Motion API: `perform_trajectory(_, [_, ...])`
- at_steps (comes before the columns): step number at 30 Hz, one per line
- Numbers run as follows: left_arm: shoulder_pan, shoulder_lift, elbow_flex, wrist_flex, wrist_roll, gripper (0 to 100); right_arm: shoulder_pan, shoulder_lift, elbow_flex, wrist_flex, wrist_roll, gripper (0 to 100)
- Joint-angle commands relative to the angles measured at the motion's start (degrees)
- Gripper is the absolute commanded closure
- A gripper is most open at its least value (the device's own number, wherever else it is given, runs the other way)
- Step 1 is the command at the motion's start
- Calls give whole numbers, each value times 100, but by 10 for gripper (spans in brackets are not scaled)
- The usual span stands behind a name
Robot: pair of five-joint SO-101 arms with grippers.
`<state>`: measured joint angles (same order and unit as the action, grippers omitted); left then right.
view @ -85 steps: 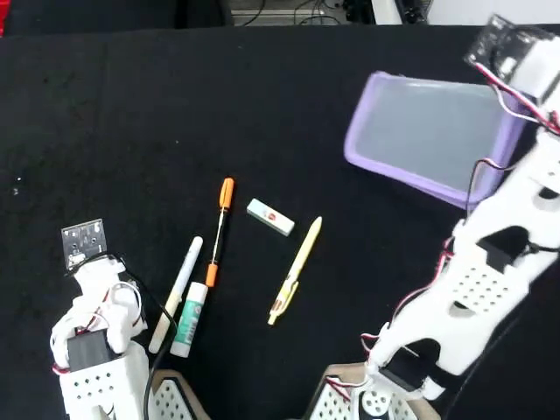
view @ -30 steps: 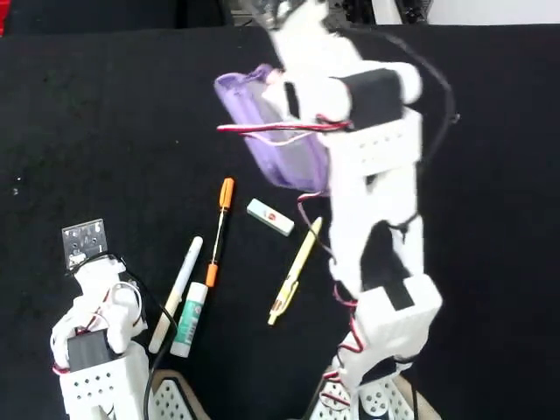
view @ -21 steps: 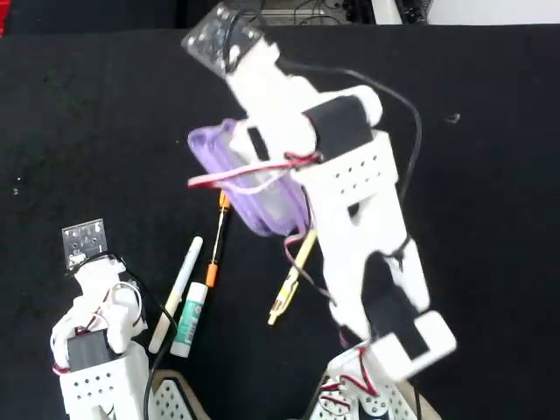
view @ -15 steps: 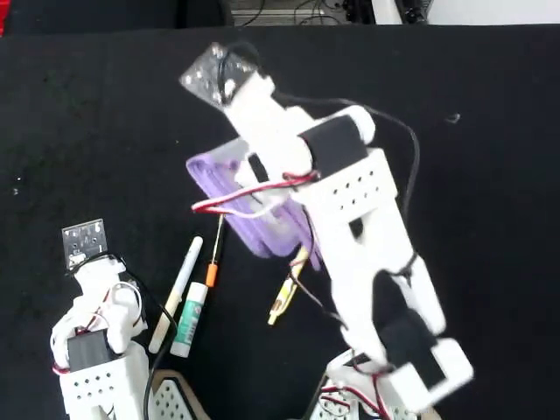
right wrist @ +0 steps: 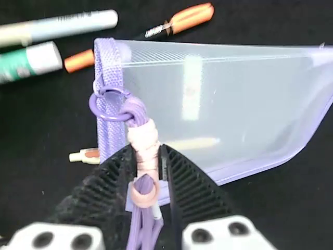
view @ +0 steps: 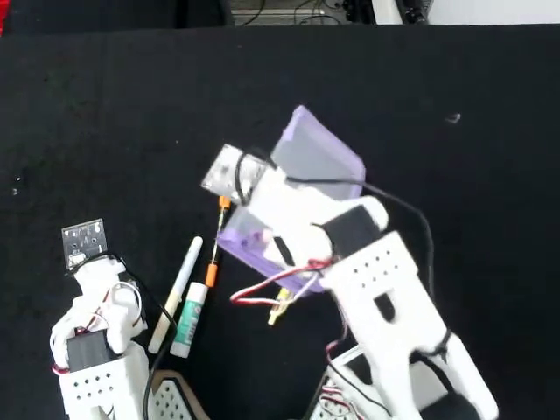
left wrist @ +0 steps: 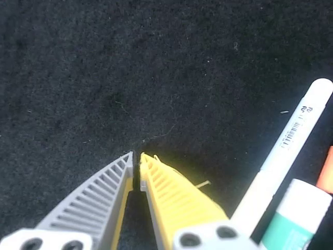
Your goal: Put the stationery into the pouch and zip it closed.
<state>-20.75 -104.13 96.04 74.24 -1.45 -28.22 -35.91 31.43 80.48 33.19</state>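
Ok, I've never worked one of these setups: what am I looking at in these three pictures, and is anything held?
Two small robot arms sit side by side at a black table. The wide picture looks down from a fixed camera; the other two come from a camera on each arm's wrist. The right gripper is shut on the pull cord of the purple pouch, near the table's middle. The left gripper is shut on nothing, beside a white pen and a glue stick. An orange pen lies next to them, and a yellow pen is partly covered by the pouch.
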Motion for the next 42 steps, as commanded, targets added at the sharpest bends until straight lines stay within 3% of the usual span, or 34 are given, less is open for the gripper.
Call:
perform_trajectory(1, [75, -44, 136, -158, -44, 970, 519, -558, 286, -220, 149, 988])
perform_trajectory(5, [514, -44, 136, -607, -62, 967, 563, -646, 426, -369, 53, 988])
perform_trajectory(12, [2431, -44, -189, -1248, -88, 966, 580, -646, 585, -659, -316, 988])
perform_trajectory(14, [2844, -44, -400, -1248, -484, 966, 598, -646, 593, -659, -369, 988])
perform_trajectory(19, [3679, -53, -752, -1424, -2251, 948, 607, -646, 593, -615, -475, 988])
perform_trajectory(27, [4312, -53, -813, -2295, -2312, 796, 615, -673, 813, -501, -422, 988])
perform_trajectory(37, [4382, -53, -558, -2690, -2312, 875, 615, -2035, 1534, -730, -264, 988])
perform_trajectory(42, [5015, -53, -567, -2690, -2312, 880, 580, -1956, 1727, -949, -264, 988])
